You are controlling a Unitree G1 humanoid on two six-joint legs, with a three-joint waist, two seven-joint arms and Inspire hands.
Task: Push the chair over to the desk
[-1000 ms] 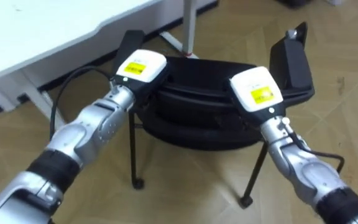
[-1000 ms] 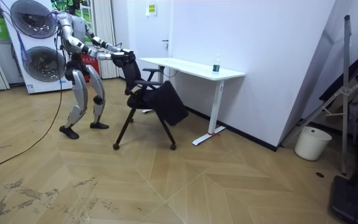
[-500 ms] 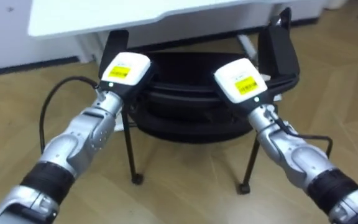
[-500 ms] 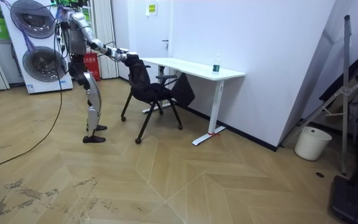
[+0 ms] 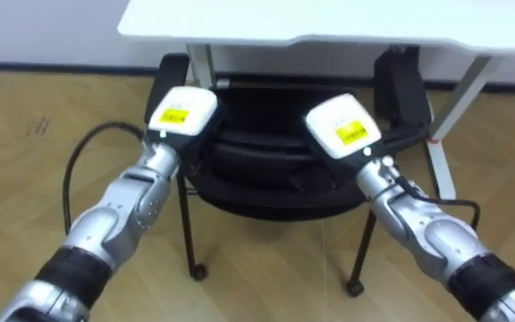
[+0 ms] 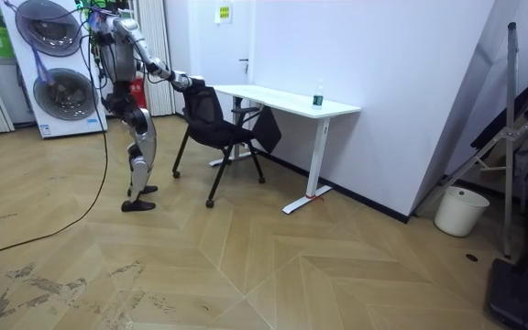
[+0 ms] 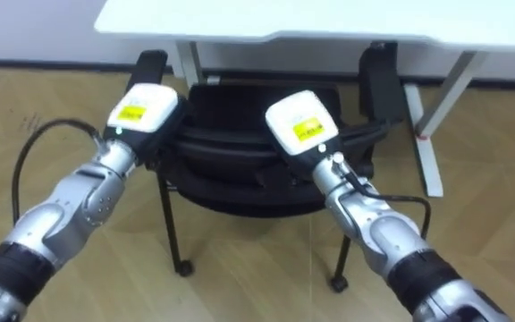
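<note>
Herringbone wood floor point(image 6: 246, 266) and a white wall surround a black chair point(image 5: 275, 174) at frame centre, just in front of the white desk point(image 5: 329, 18) along the top edge. Left hand point(image 5: 182, 113) and right hand point(image 5: 341, 127) sit at the chair's backrest, fingers hidden behind it, their grip impossible to tell. The robot stands at the room view's left, arms outstretched.

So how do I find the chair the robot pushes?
Find the white desk by the white wall. In front of it stands the black chair, left hand and right hand at its backrest. It is the only seat, dark with thin legs.
</note>
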